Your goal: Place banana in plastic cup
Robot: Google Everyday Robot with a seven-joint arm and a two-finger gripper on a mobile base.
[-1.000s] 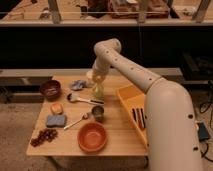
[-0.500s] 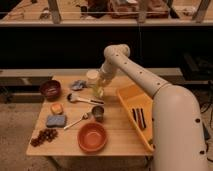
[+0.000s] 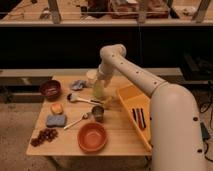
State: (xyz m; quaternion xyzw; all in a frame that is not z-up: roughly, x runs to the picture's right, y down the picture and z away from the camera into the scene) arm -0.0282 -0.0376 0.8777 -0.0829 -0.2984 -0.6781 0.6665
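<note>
Your end effector (image 3: 101,76) sits just above the plastic cup (image 3: 99,89) on the table (image 3: 120,131); its grip state can't be told. No banana shows; the orange bowl (image 3: 92,137) lies nearer you.

Two bowls were counted on the bench (image 3: 120,142): one orange bowl (image 3: 92,137) and one dark red bowl (image 3: 50,89). One plastic cup (image 3: 98,89), one small metal cup (image 3: 98,113) and two spoons (image 3: 76,121) were counted. One pincer (image 3: 102,76) was seen above the plastic cup.
</note>
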